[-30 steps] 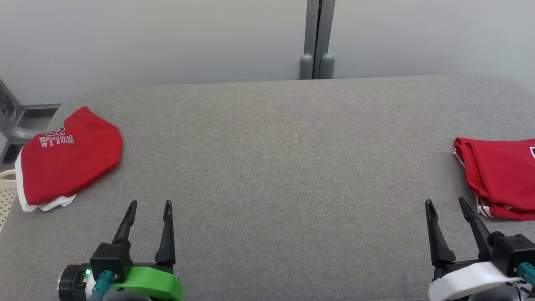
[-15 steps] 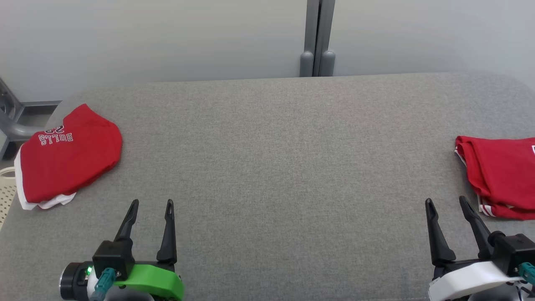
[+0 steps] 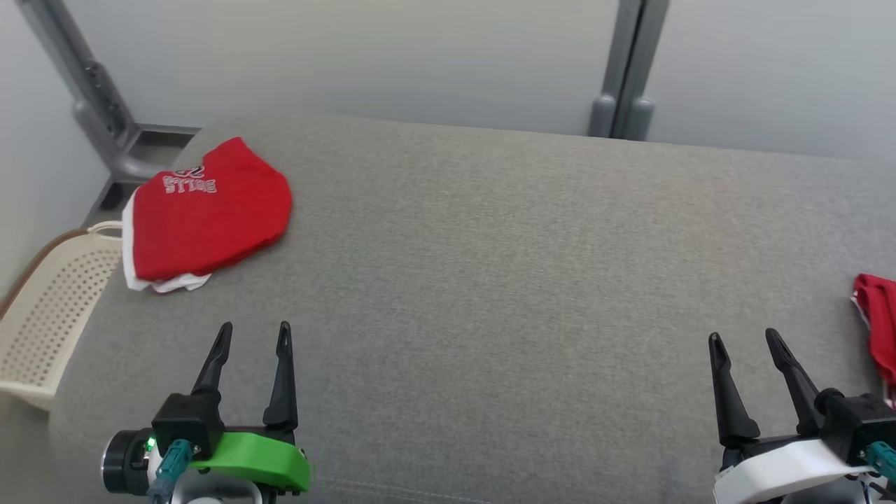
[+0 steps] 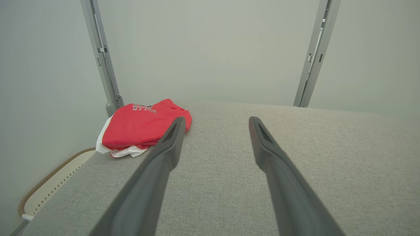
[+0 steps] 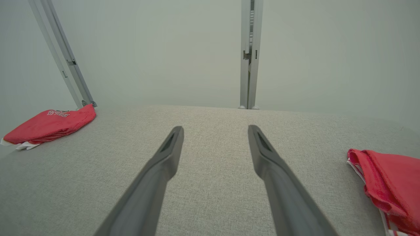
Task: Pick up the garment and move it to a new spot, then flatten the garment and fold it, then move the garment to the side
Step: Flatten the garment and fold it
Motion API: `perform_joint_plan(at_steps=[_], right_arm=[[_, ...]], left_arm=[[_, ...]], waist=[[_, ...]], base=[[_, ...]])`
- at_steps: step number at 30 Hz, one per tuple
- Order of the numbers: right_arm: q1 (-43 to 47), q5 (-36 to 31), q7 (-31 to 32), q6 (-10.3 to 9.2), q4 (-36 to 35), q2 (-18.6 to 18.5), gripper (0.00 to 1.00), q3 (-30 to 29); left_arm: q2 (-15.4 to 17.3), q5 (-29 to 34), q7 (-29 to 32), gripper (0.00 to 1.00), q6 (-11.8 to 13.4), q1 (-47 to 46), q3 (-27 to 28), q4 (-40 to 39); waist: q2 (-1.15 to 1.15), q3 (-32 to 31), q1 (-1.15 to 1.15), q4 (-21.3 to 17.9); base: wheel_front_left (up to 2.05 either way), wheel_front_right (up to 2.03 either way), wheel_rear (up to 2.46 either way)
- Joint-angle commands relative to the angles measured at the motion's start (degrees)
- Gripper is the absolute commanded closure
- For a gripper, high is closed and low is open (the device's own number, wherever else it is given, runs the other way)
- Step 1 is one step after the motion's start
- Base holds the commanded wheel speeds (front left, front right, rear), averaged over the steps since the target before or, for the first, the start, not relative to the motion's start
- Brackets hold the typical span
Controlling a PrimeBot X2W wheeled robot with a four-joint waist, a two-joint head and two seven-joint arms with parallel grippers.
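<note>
A folded red garment (image 3: 210, 218) with white trim and white lettering lies at the far left of the grey table (image 3: 490, 266). It also shows in the left wrist view (image 4: 141, 126) and the right wrist view (image 5: 49, 126). A second red garment (image 3: 878, 322) lies at the right edge, seen closer in the right wrist view (image 5: 390, 186). My left gripper (image 3: 253, 334) is open over the near left of the table, short of the left garment. My right gripper (image 3: 743, 341) is open at the near right, just left of the second garment. Both hold nothing.
A cream perforated basket (image 3: 49, 308) stands off the table's left end, below its edge. Grey upright posts (image 3: 623, 70) (image 3: 91, 84) rise behind the table against a pale wall.
The head camera has turned left: the left garment sits further right and higher in the picture, the right garment has slid almost out, and the basket has come into view. Both grippers stay open.
</note>
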Motion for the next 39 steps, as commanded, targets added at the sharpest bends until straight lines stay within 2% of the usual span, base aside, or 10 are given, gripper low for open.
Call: perform_joint_plan(at_steps=[1, 8, 14, 31, 39], right_arm=[[0.4, 0.0, 0.1, -0.09, -0.2, -0.1, 0.00, 0.1], [-0.4, 0.7, -0.1, -0.09, 0.4, 0.0, 0.00, 1.9], [-0.6, 1.0, -0.4, -0.09, 1.1, 0.0, 0.00, 2.7], [-1.6, 1.7, -1.1, -0.09, 2.4, 0.1, 0.00, 4.1], [-1.7, 1.9, -0.7, -0.09, 1.8, 0.1, 0.00, 3.9]], left_arm=[[-0.1, -0.3, -0.3, 0.00, 0.1, -0.5, 0.1, -0.1], [-0.5, -1.5, -0.8, 0.00, 1.2, 1.3, 1.7, -0.5], [-0.3, -1.7, -1.0, 0.00, 1.3, 2.0, 2.0, -1.1], [0.2, -1.8, -0.8, 0.00, 2.1, 0.8, 1.9, -1.7], [2.1, -1.7, 1.1, 0.00, 1.5, -6.1, 3.2, -6.6]], waist=[[0.00, -0.2, 0.00, 6.5], [0.00, -0.7, 0.00, 12.9], [0.00, -0.7, 0.00, 15.5], [0.00, -0.8, 0.00, 15.7], [0.00, -0.3, 0.00, 15.2]], base=[[0.00, 0.00, 0.00], [0.00, 0.00, 0.00], [0.00, 0.00, 0.00], [0.00, 0.00, 0.00], [0.00, 0.00, 0.00]])
